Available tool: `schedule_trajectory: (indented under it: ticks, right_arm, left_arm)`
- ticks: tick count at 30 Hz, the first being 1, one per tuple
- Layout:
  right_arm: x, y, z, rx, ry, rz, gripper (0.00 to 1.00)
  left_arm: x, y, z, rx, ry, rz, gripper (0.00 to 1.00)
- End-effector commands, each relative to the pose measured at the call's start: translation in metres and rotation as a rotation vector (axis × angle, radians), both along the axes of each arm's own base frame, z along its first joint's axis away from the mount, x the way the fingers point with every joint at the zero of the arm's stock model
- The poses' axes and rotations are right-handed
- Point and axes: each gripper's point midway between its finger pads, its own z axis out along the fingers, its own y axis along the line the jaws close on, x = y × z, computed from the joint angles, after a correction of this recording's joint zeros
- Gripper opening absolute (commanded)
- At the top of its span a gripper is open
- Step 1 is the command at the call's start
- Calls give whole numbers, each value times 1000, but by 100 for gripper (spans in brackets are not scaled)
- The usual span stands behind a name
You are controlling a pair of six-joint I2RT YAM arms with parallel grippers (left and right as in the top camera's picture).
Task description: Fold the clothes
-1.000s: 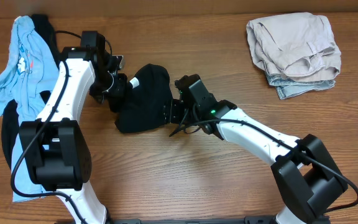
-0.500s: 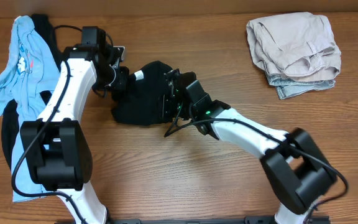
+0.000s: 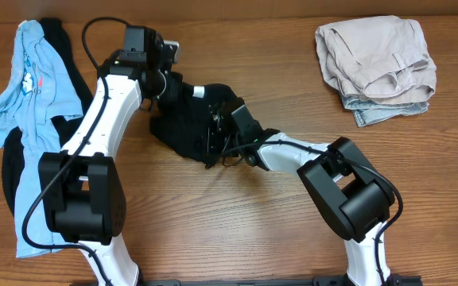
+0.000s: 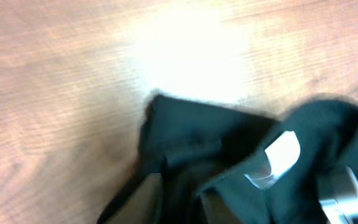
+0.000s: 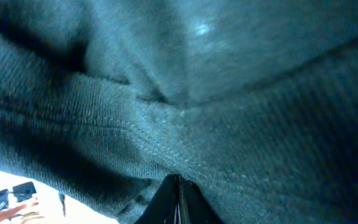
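Note:
A crumpled black garment [image 3: 188,121] lies on the wooden table left of centre. My left gripper [image 3: 168,86] is at its far-left edge and slightly open. In the left wrist view the black garment [image 4: 210,134] shows a white tag [image 4: 283,151], and dark cloth sits between my left fingers [image 4: 179,202]. My right gripper [image 3: 218,133] is pressed into the garment's right side. In the right wrist view its fingertips [image 5: 179,185] are closed together on a fold of the dark knit cloth [image 5: 229,93], which fills the frame.
A light blue shirt [image 3: 32,71] lies over another black garment [image 3: 9,171] along the left edge. A pile of beige clothes [image 3: 376,56] on a denim piece [image 3: 372,114] sits at the far right. Bare wood table [image 3: 237,230] lies in front.
My left gripper has moved toward the table's far side and to the right, dragging the black garment's edge. My right gripper has moved left and down with the cloth; the garment has spread wider.

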Motion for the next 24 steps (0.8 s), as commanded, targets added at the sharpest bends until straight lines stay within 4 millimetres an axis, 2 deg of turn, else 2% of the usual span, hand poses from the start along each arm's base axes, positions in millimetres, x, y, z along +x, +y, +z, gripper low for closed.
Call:
schedule_trajectory:
  ticks: [1,4,5,7,10,14,15,16,17,18,21,24]
  right_arm:
    - [5,-13,-15,-23,67,-50,4]
    - [3,-15,-17,-33,77,-53,4]
    - [3,-15,-18,-37,78,-55,4]
    - [3,-15,-17,-37,77,-55,4]
    - [3,-16,-17,-37,77,-55,4]
    - [10,-17,-10,-13,77,-51,4]
    - [12,-18,-4,-2,78,-42,13]
    - [15,-19,4,11,77,-27,36]
    - [18,-22,12,11,80,-24,52]
    - [25,-33,29,-9,79,-23,72]
    - [30,-48,63,-48,36,15,82]
    - [26,-53,93,-74,-26,78,90]
  left_arm:
    - [30,9,24,45,-146,40,29]
    - [53,6,44,28,-270,43,30]
    - [65,4,57,18,-342,43,29]
    - [72,1,66,12,-390,41,26]
    - [74,-1,69,9,-407,38,26]
    - [66,1,59,17,-352,38,30]
    - [63,2,56,19,-334,39,32]
    - [60,3,52,22,-314,40,34]
    - [57,4,49,24,-298,41,36]
    - [51,6,42,30,-259,42,40]
    - [36,9,28,41,-175,41,44]
    - [14,11,12,54,-66,38,51]
